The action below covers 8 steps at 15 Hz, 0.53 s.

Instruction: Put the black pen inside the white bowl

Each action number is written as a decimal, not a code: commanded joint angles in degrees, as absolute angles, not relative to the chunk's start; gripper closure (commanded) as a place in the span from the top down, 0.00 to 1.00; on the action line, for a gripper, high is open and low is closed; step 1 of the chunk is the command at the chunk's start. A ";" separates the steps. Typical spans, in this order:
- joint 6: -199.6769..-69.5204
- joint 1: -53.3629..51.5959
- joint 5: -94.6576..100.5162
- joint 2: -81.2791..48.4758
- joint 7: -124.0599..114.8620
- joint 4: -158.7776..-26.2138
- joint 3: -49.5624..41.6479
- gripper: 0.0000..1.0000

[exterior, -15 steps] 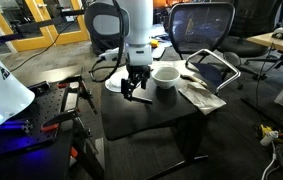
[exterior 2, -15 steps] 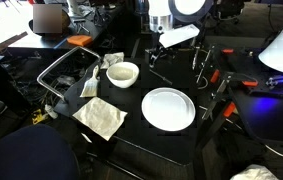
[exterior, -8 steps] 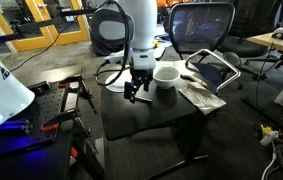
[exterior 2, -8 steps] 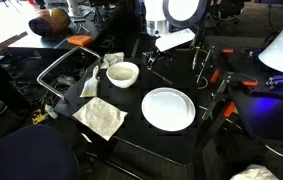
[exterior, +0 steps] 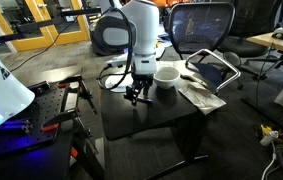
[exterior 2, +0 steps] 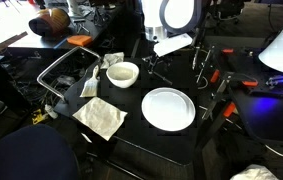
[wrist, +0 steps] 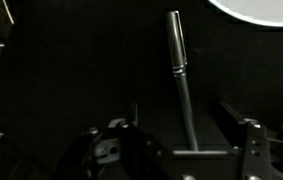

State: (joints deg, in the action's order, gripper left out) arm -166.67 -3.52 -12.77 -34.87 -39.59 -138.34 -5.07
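Note:
The black pen (wrist: 180, 70) lies on the black table and runs lengthways between my fingers in the wrist view. My gripper (wrist: 186, 130) is open around the pen's near end, one finger on each side, without touching it. In both exterior views the gripper (exterior: 134, 94) (exterior 2: 153, 63) hangs low over the table. The white bowl (exterior: 166, 75) (exterior 2: 123, 73) stands empty next to it. I can make out the pen in the exterior views.
A flat white plate (exterior 2: 168, 108) lies near the bowl; its edge shows in the wrist view (wrist: 256, 10). A crumpled cloth (exterior 2: 101, 117) lies at the table's edge. A metal frame (exterior 2: 59, 75) and an office chair (exterior: 203, 30) stand beside the table.
The arm has lowered a little and shifted slightly sideways over the table. The bowl, plate and cloth have not moved.

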 commanded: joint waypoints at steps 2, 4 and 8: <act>-166.79 -2.66 -14.97 -35.68 -37.28 -137.17 -4.15 0.43; -166.85 -2.59 -15.22 -35.65 -37.22 -136.91 -3.89 0.28; -166.82 -2.46 -15.97 -35.48 -37.05 -136.47 -3.30 0.00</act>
State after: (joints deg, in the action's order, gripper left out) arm -166.67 -3.48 -14.02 -35.05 -39.53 -136.68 -4.09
